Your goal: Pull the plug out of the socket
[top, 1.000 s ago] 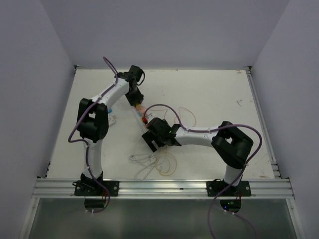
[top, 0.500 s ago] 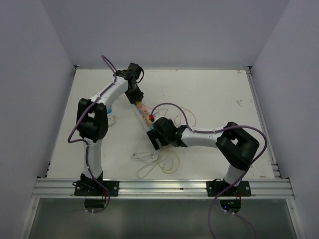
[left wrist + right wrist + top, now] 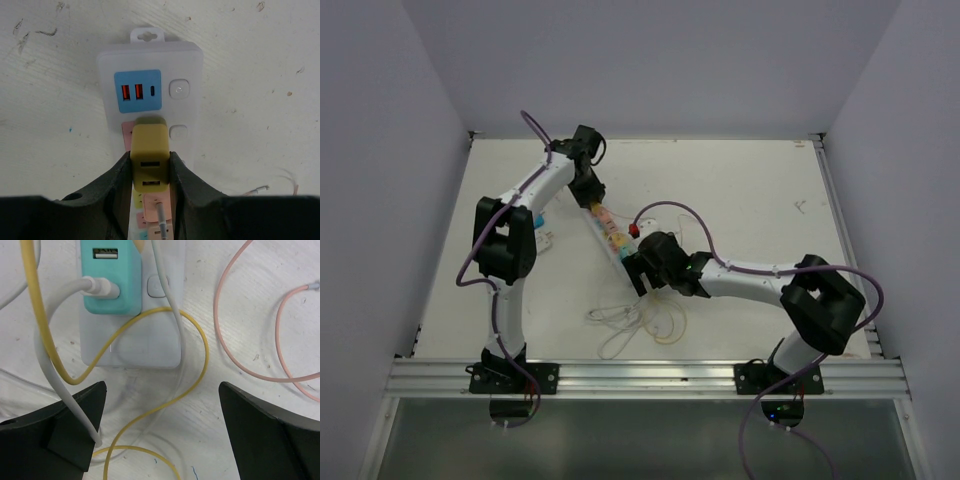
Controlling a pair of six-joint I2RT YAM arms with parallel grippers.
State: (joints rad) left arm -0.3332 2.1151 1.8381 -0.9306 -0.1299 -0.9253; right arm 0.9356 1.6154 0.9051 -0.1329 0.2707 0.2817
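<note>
Socket [image 3: 609, 232] lies diagonally, far-left to near-right.

The socket [image 3: 610, 236] lay slantwise on the desk [image 3: 750, 195], left of centre. At its far end the left hand [image 3: 588, 192] held a plug [image 3: 148, 147] seated in it, a finger touching each side. The right hand [image 3: 638, 272] hung above the near end, fingers apart. Loose cables [image 3: 638, 325] lay on the desk just before that end.

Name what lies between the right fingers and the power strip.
Right wrist view: a yellow cable and a white cable cross the table by the power strip.
</note>
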